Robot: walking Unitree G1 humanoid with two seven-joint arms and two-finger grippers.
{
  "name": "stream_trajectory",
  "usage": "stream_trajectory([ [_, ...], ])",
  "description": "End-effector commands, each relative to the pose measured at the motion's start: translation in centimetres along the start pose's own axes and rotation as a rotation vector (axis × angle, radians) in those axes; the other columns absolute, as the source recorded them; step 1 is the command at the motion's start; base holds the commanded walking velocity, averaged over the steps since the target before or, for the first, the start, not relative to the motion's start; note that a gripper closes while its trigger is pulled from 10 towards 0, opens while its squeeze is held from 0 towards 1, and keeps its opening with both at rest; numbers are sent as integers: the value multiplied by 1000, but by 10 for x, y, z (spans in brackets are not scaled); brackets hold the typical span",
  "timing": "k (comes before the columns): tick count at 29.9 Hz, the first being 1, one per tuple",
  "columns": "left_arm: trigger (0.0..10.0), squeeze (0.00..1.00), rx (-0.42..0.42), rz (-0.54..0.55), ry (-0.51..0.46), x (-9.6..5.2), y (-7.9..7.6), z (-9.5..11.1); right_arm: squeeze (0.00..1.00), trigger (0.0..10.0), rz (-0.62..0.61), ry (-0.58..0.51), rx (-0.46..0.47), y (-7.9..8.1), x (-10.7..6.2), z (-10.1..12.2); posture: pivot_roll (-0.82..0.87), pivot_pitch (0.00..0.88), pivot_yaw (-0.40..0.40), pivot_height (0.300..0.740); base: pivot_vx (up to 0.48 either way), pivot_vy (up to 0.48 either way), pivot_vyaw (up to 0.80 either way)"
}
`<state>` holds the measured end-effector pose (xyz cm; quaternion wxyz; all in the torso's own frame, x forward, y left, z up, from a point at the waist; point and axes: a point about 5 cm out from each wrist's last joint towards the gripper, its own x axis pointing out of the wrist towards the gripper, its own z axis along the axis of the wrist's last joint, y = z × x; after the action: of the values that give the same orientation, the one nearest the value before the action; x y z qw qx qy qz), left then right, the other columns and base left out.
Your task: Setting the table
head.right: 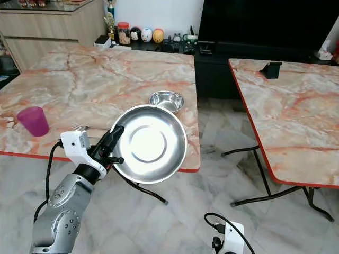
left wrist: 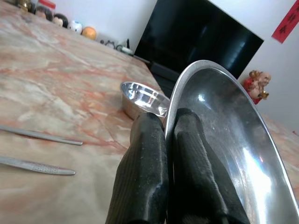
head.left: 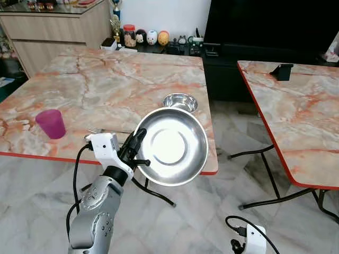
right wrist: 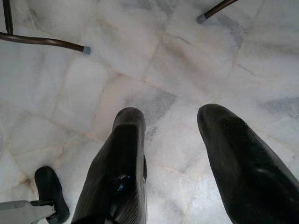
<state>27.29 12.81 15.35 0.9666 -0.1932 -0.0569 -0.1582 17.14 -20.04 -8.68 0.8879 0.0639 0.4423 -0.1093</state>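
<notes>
My left gripper (head.left: 139,138) is shut on the rim of a round steel plate (head.left: 172,145), which it holds up tilted over the near right corner of the marble table (head.left: 106,84). In the left wrist view its two black fingers (left wrist: 149,158) pinch the steel plate's edge (left wrist: 219,116). A small steel bowl (head.left: 180,101) sits on the table just beyond the plate. A purple cup (head.left: 51,123) stands near the front left. A fork (head.left: 95,129) lies by my wrist, and two utensils (left wrist: 37,135) lie on the tabletop. My right gripper (right wrist: 170,140) hangs open above the floor.
A second marble table (head.left: 296,111) stands to the right across a floor gap. Black table legs (head.left: 254,153) cross that gap. A low dark TV unit with jars and figurines (head.left: 143,37) runs along the back wall, and a wooden cabinet (head.left: 53,26) is at the back left.
</notes>
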Motion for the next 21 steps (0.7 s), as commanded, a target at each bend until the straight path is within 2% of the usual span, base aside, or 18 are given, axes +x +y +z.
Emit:
stream_trajectory([
  [1,10000,0,20,-29,-12,4,-5,3,0,10000,-6,-4,7,-1,0,2,82,0,-62,740,0,0,0],
  [5,10000,0,18,-32,-12,4,-5,3,0,10000,-5,-4,7,-1,0,2,82,0,-62,740,0,0,0],
  [21,10000,0,47,-65,-2,5,-9,1,0,10000,-3,1,8,-1,0,1,78,0,-61,740,0,-257,0],
])
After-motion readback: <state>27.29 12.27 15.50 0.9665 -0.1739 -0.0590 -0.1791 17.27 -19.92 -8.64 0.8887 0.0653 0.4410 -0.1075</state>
